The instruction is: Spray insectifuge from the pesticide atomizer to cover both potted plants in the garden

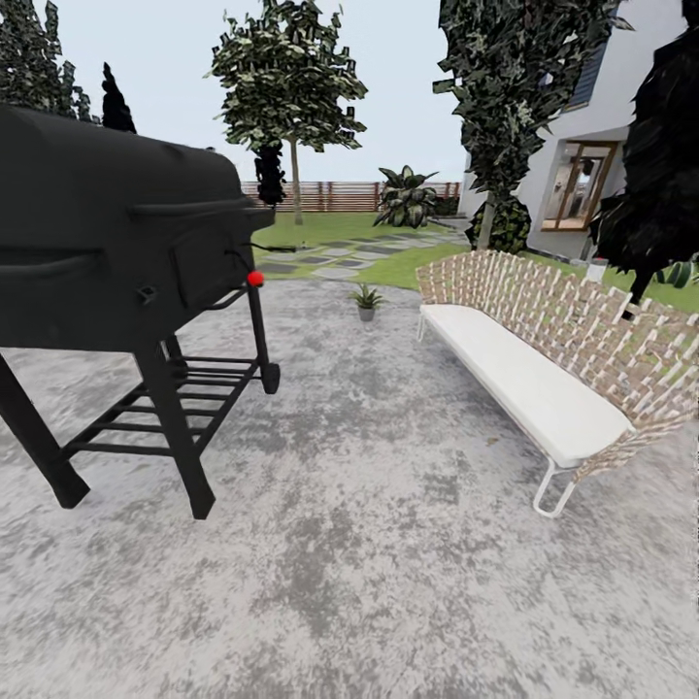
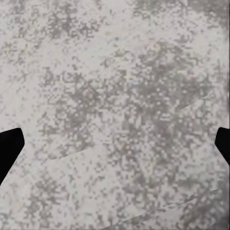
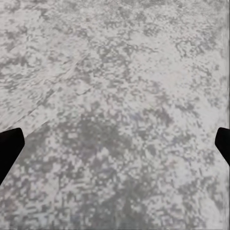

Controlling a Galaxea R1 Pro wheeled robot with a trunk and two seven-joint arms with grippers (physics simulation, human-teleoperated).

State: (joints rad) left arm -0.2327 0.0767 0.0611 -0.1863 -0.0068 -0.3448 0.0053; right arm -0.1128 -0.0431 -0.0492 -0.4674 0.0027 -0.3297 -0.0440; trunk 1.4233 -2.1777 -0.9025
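One potted plant (image 1: pixel 366 300), a low green rosette in a small grey pot, stands at the far edge of the grey stone patio (image 1: pixel 369 505), ahead between the grill and the bench. A small red knob-like spot (image 1: pixel 255 279) shows at the grill's right end; I cannot tell whether it is the pesticide atomizer's top. Beyond lies the garden lawn (image 1: pixel 311 229) with stepping stones (image 1: pixel 335 258) and a brown slatted fence (image 1: pixel 340 195). My left gripper (image 2: pixel 115 143) and right gripper (image 3: pixel 115 143) both hang open over bare speckled paving, dark fingertips (image 2: pixel 9 146) (image 3: pixel 9 146) far apart.
A big black grill (image 1: pixel 116 243) on legs with a low rack fills the left. A woven bench with a white cushion (image 1: pixel 524 374) runs along the right. Trees (image 1: pixel 291 78), a large leafy plant (image 1: pixel 406 197) by the fence and a white house (image 1: pixel 592 155) stand behind.
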